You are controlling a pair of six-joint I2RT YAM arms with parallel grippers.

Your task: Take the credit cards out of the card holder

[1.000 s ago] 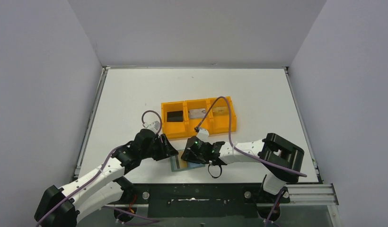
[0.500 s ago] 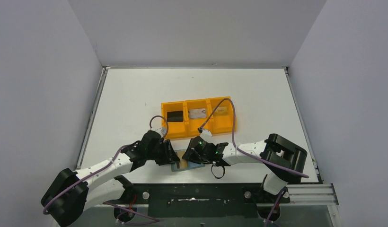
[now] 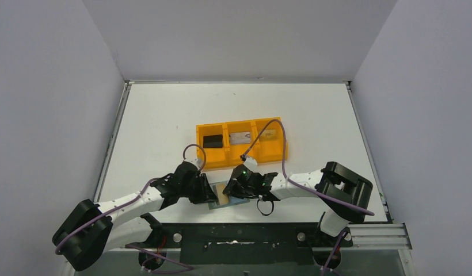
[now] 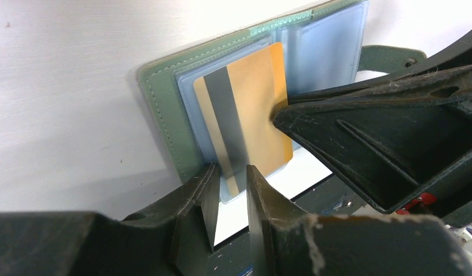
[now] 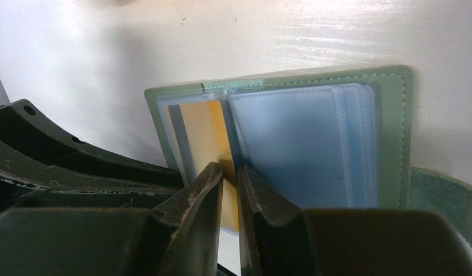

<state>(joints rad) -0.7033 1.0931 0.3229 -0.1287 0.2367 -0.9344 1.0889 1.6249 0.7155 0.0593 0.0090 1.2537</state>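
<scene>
Ok, status. Left claw (image 4: 231, 175) sits at 9 o'clock of the card holder (image 4: 162, 109). Its fingers are almost together, at the striped end of the gold card (image 4: 254, 98).

The holder lies open and flat on the table (image 3: 164, 126) close to the near edge, at 6 o'clock from the orange tray (image 3: 243, 158). Green rim outside, pale blue pockets face up. The gold card sits skewed on the left page.

Right claw (image 5: 229, 172) sits at 3 o'clock of the holder. Its fingers are nearly together, with a thin slit over the card's edge by the fold. Can't tell if it pinches card, pocket or nothing. In the left wrist view one right fingertip touches the card's long edge. The holder's tab (image 5: 441, 190) sticks out at 4 o'clock in the right wrist view.

Tray: black card (image 3: 211, 141) in the left compartment, grey card (image 3: 240, 137) in the middle one. Right compartment is too small to read.
</scene>
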